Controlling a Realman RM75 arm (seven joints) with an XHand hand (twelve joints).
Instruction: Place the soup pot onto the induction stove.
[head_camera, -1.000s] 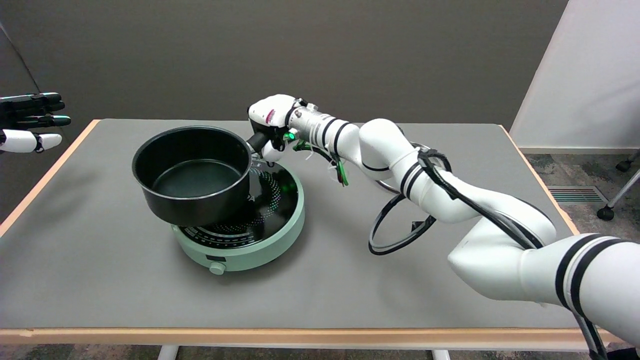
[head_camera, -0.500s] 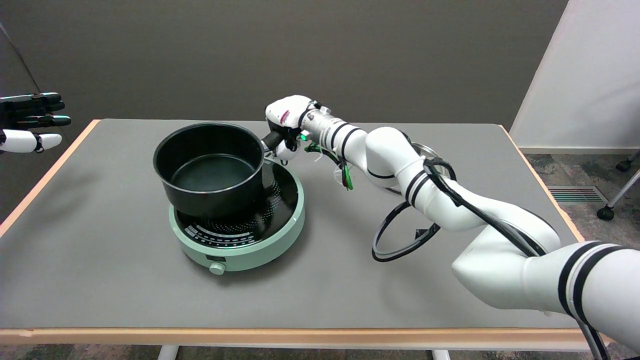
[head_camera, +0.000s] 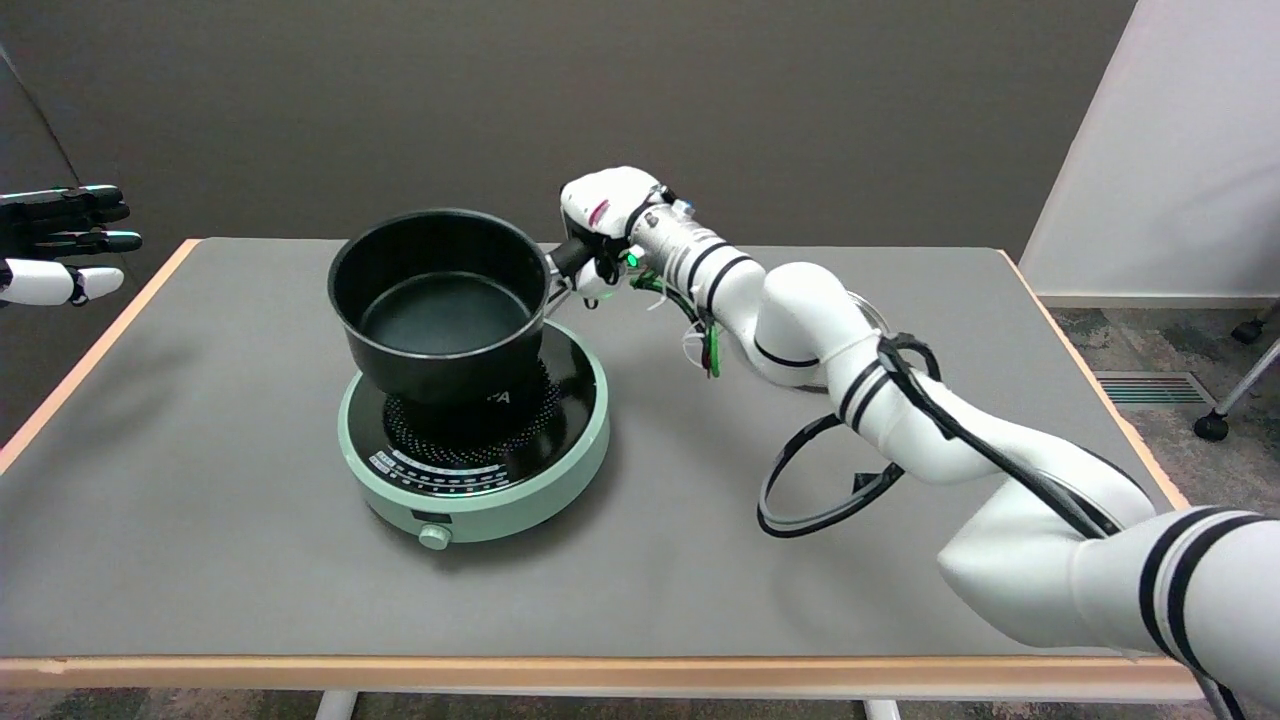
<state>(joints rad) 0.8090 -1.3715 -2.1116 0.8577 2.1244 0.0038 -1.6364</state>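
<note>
My right hand (head_camera: 598, 232) is wrapped around the stub handle (head_camera: 566, 258) of the black soup pot (head_camera: 442, 305), fingers closed on it. Pot is upright, open, nothing inside. I've got it over the mint-green induction stove (head_camera: 476, 440), toward the stove's far side. Can't tell if the base is touching the black cooktop or just above it. Stove knob (head_camera: 435, 537) faces the near edge of the grey table (head_camera: 200, 540).
</note>
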